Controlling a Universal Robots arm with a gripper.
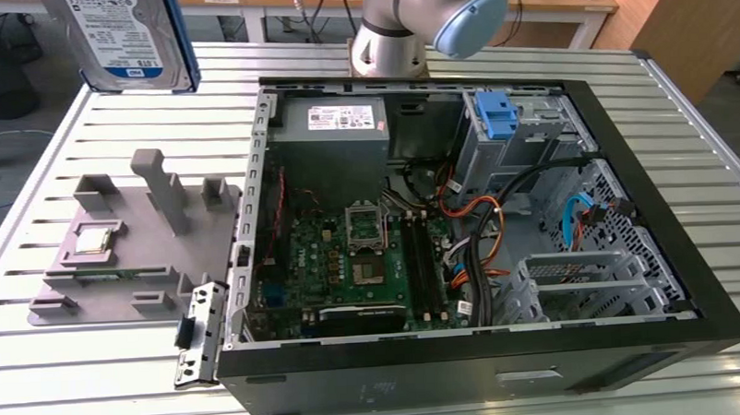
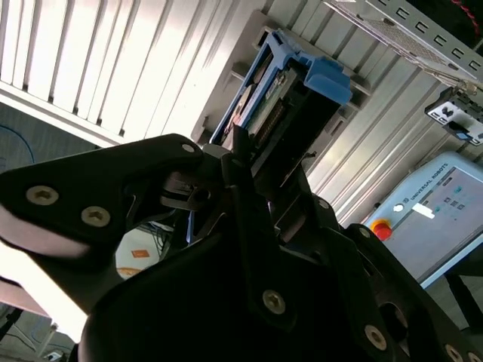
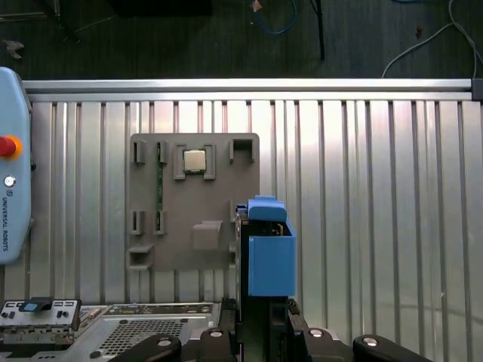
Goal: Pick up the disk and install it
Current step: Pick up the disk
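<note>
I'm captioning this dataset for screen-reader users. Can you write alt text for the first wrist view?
The gripper holds the disk, seen edge-on in its blue bracket, over a slatted metal table. On the table next to it lies a grey fixture plate carrying a small square processor chip, with a pale blue control pendant further off.

Silver cylindrical robot arm joint [image 1: 386, 43] with a rounded pale-blue end cap [image 1: 472, 21], and a matte black pincer [image 2: 253, 162] studded with silver screws [image 2: 273, 301].
</note>
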